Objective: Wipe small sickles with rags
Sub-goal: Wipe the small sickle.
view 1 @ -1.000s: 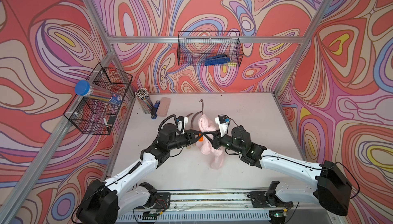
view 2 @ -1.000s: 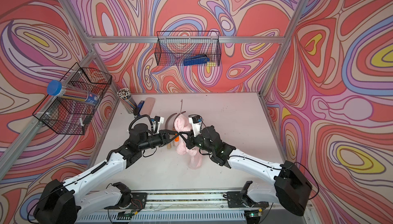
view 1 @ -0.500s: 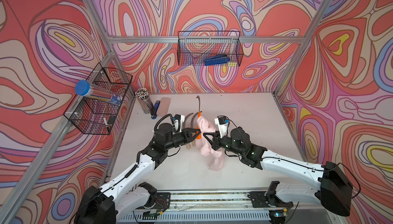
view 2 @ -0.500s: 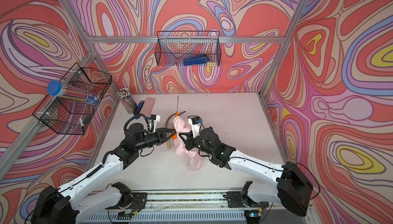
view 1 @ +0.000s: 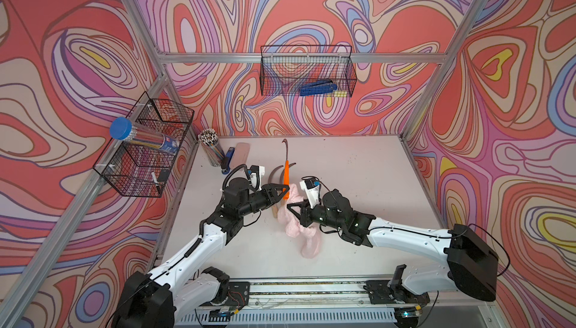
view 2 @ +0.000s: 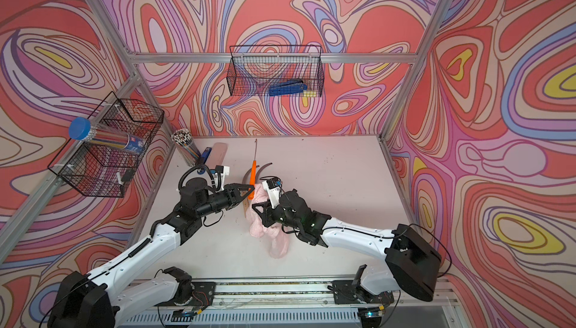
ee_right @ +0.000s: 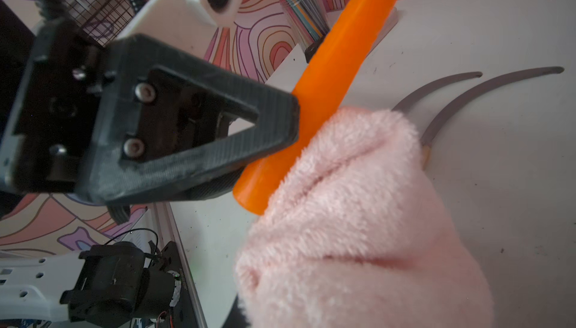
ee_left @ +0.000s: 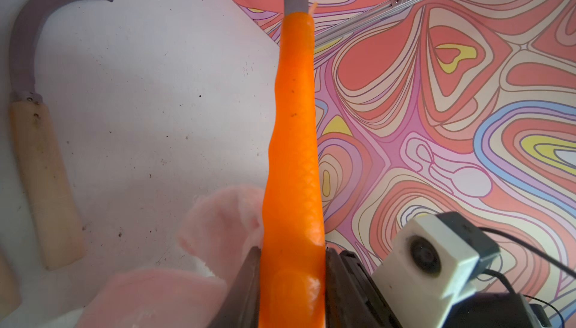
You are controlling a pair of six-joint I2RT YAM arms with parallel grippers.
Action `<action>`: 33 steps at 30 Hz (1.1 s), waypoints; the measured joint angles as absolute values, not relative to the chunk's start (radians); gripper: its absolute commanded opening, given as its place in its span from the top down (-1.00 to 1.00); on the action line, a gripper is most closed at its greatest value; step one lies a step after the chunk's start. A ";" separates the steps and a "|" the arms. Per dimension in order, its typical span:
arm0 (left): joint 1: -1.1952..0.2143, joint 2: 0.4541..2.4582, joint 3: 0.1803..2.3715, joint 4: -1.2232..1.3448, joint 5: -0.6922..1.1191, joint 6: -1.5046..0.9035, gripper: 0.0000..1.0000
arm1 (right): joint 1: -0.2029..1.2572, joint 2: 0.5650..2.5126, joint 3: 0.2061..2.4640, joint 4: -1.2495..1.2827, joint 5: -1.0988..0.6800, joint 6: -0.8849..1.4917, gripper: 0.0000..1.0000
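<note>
At the centre of the table (view 1: 358,167), the left gripper (view 1: 284,190) is clamped on the butt end of the orange-handled sickle (view 1: 285,175). The sickle is raised clear of the surface, blade pointing far. Just to its right, the right gripper (view 1: 292,209) is closed on the pink terry rag (view 1: 307,242). The rag's bunched fold lies against the orange handle. Two wooden-handled sickles (ee_left: 40,170) lie flat beneath.

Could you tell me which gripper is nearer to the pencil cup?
Left. The left gripper, holding the orange sickle, is in front of the pencil cup; the right gripper, holding the rag, sits farther forward.
</note>
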State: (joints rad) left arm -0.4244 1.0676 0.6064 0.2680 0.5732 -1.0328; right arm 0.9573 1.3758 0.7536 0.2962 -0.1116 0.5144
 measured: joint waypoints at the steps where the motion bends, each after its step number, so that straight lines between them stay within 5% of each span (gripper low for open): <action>1: -0.425 1.070 0.607 0.272 0.577 -1.033 1.00 | 0.962 1.376 0.754 0.296 -0.112 0.514 1.00; 19: -0.426 0.997 0.610 0.240 0.620 -1.013 1.00 | 0.759 1.375 0.793 0.265 -0.190 0.493 1.00; 33: -0.426 1.034 0.610 0.258 0.654 -1.023 1.00 | 0.697 1.511 1.089 0.192 -0.241 0.437 1.00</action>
State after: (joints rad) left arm -0.4255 1.0344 0.6098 0.2577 0.6540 -1.0233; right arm 0.6971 1.5112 1.0893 0.1925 -0.2405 0.4374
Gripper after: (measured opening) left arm 0.301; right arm 0.146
